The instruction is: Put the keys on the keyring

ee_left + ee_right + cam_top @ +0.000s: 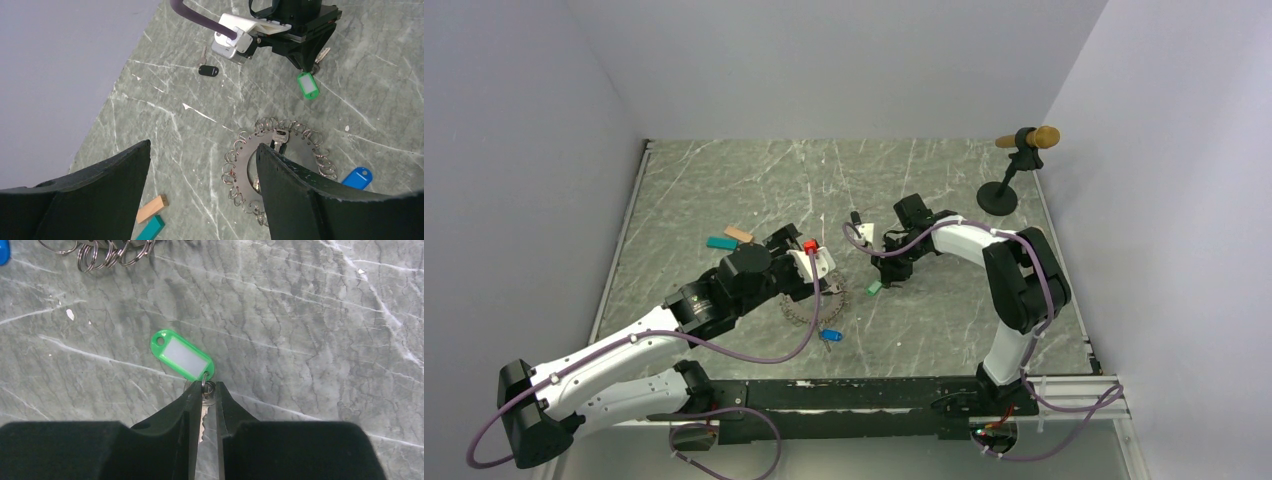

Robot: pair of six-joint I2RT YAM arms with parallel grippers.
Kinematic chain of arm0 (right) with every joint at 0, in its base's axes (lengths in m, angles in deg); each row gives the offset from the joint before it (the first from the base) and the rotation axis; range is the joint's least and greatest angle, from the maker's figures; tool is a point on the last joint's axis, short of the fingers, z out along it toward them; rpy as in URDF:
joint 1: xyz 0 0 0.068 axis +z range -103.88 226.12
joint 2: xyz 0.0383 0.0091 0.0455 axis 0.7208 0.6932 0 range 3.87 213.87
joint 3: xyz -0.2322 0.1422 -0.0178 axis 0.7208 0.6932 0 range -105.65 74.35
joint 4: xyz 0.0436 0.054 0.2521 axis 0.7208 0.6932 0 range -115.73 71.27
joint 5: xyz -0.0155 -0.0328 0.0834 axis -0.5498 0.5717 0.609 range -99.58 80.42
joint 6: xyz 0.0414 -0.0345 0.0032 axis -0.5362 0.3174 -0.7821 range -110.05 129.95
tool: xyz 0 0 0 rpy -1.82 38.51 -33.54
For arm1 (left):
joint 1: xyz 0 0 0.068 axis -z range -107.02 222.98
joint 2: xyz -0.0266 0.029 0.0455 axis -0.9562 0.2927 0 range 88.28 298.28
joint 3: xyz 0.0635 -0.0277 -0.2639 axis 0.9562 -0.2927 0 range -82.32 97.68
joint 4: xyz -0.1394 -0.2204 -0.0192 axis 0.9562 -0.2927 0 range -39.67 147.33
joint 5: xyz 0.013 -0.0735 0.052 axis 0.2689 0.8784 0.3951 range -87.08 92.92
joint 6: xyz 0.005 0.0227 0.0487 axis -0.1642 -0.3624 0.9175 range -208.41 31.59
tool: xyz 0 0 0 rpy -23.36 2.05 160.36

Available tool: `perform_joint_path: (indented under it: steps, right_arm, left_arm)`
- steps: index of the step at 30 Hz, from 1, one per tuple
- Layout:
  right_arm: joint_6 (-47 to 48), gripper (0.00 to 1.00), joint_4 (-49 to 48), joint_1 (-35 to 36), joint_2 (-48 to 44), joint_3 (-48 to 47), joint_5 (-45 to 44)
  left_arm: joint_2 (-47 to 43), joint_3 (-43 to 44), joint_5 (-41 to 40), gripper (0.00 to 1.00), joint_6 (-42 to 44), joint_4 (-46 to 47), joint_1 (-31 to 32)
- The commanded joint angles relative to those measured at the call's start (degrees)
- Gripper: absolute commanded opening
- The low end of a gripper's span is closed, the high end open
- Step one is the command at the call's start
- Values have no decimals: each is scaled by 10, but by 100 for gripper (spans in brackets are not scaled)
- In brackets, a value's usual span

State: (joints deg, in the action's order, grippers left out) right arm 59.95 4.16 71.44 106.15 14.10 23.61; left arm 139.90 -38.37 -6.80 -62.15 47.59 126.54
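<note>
Matte black fingers pinch a metal key with oblong green tag

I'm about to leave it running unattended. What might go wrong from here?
The right gripper has only the thin metal end of the green key between its barely parted jaws; it may slip or twist. The left gripper hangs open over the keyring, hiding part of it, so the arms might collide there. The blue key lies close beside the ring and might get knocked away.
</note>
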Motion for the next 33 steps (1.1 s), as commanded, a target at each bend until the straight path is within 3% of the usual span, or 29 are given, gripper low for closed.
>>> perform_joint_path:
  steps: [1, 4, 10, 15, 19, 22, 25, 30, 33]
  right_arm:
    - [6, 15, -1, -2, -1, -14, -3]
    - [8, 0, 5, -2, -2, -19, 4]
    - [22, 0, 31, -11, -29, -31, 80]
    - [88, 0, 77, -44, -87, -38, 268]
    - [293, 0, 225, -60, -116, -58, 404]
    - [523, 0, 418, -59, -114, -86, 450]
    - [689, 0, 546, -59, -104, -105, 472]
    - [751, 0, 560, -55, -128, -87, 474]
    - [760, 0, 560, -52, -142, -75, 481]
  left_arm:
    - [-5, 8, 10, 82, 5, 4, 4]
    - [-5, 8, 10, 82, 4, 5, 4]
    - [-11, 1, 22, 82, -4, 22, 4]
    - [-34, -27, 75, 81, -28, 83, 2]
    - [-46, -52, 141, 73, -84, 166, -1]
    - [-54, -84, 230, 72, -127, 244, -6]
    - [-46, -126, 321, 68, -155, 329, -7]
    - [-11, -157, 397, 46, -197, 396, -6]
    - [7, -171, 397, 43, -195, 428, 3]
